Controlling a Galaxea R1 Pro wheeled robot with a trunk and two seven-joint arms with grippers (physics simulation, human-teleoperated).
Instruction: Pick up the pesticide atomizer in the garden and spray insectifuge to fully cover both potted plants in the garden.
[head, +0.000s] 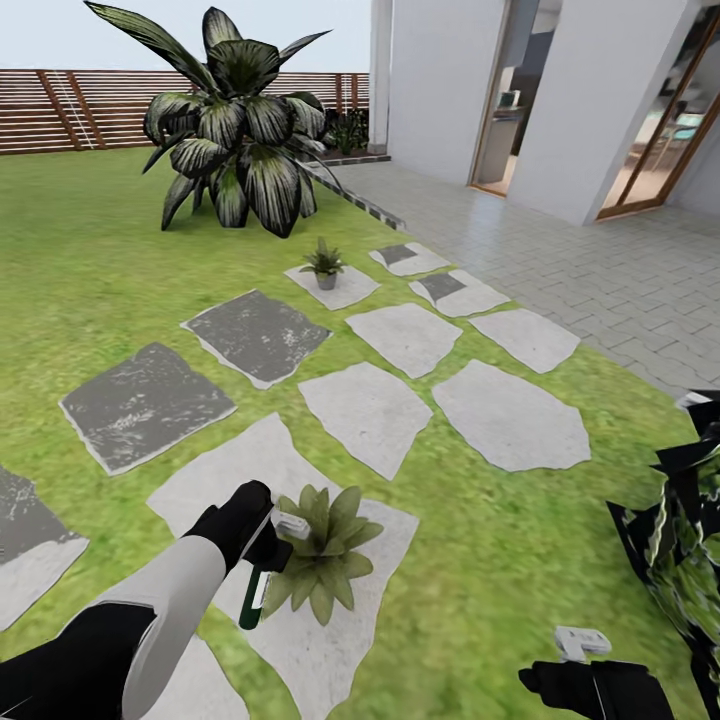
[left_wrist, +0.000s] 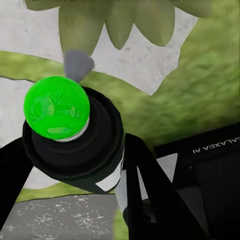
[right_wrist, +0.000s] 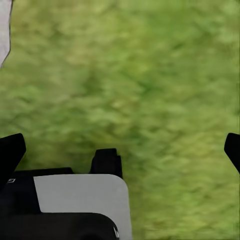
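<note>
Nearest, the left gripper is clamped on the spray bottle, a slim dark-green cylinder with a white label patch and a pale, angular spray head that touches the leaves of the near plant. In the left wrist view the bottle shows a glossy bright-green rounded end between the black fingers. That plant is a low rosette of pointed olive leaves on a rough, irregular white stone. The right gripper hangs over blurry grass, its jaws spread wide apart. Farther off, flat grey and white stones cross the lawn; a second small plant in a grey pot stands on one. Beyond rise a big striped-leaf palm and a brown slatted fence.
</note>
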